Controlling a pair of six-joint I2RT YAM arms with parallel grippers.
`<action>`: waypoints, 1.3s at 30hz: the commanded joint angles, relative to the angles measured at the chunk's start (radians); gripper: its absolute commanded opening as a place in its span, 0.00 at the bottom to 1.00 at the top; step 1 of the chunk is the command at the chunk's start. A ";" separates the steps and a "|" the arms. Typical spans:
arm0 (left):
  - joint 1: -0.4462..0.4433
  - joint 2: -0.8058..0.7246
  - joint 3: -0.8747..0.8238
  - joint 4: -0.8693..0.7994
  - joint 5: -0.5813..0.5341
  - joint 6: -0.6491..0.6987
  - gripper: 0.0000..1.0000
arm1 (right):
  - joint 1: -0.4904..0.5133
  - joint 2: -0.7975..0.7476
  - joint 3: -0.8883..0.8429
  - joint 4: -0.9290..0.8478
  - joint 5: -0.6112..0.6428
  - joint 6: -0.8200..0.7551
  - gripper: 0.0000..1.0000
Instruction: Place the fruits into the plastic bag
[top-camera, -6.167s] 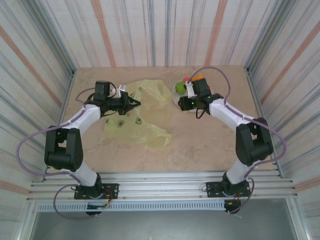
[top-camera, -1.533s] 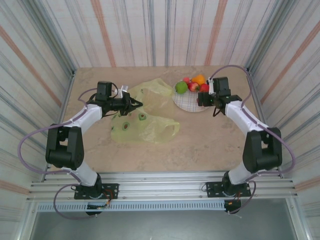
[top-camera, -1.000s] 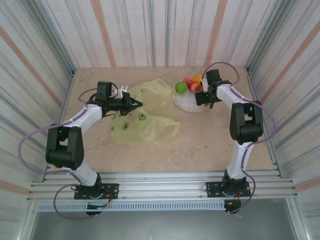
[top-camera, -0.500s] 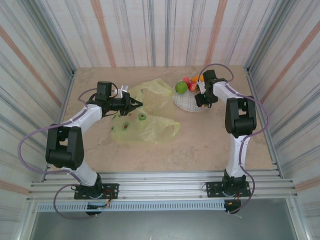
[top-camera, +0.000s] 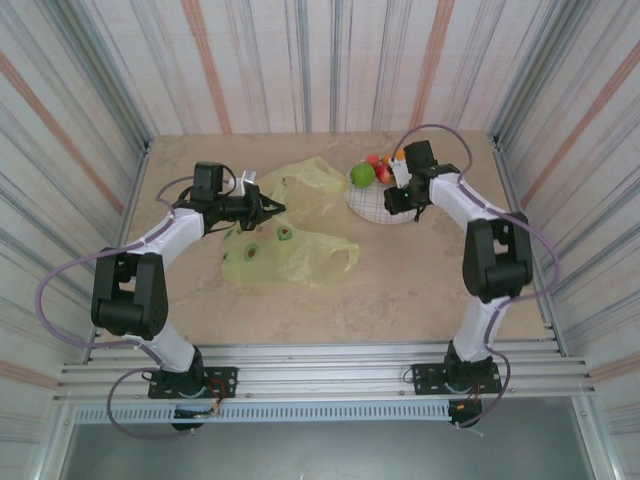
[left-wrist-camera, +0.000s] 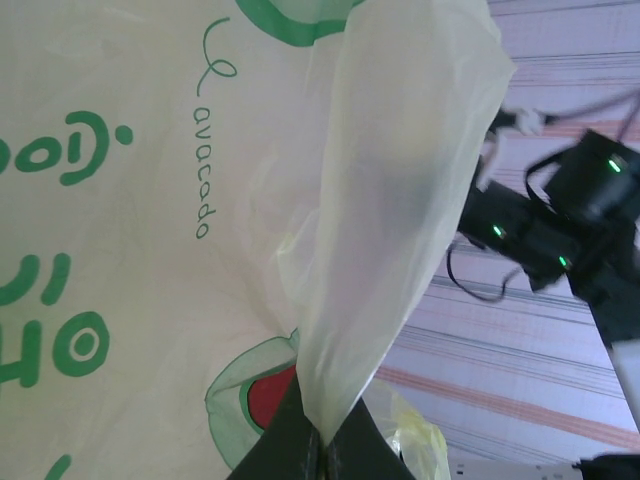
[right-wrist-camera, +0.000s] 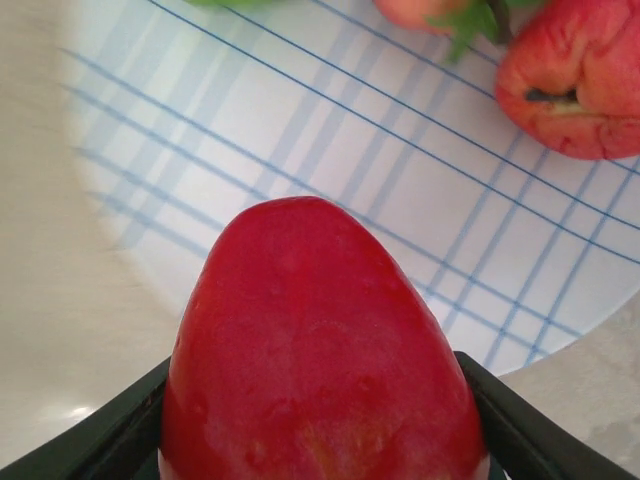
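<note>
Right pincer (right-wrist-camera: 320, 440): red fruit (right-wrist-camera: 320, 330) is being held clamped, plate (right-wrist-camera: 300, 130) beneath it.
Straight lift is being called for, clear of fruits (right-wrist-camera: 575, 90) ahead; plastic bag (left-wrist-camera: 150, 250) is being pinched in left pincer (left-wrist-camera: 322, 455).

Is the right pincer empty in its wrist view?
No, a red fruit sits wedged between the two fingers of the right pincer, above the checked plate.
</note>
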 joint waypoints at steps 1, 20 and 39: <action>0.011 -0.012 0.002 0.014 0.025 -0.008 0.00 | 0.047 -0.142 -0.122 0.115 -0.161 0.096 0.53; -0.004 -0.020 0.000 0.020 0.026 -0.011 0.00 | 0.351 -0.059 -0.262 0.461 -0.406 0.191 0.51; -0.012 -0.024 -0.001 0.020 0.026 -0.013 0.00 | 0.489 0.139 -0.177 0.698 -0.315 0.389 0.51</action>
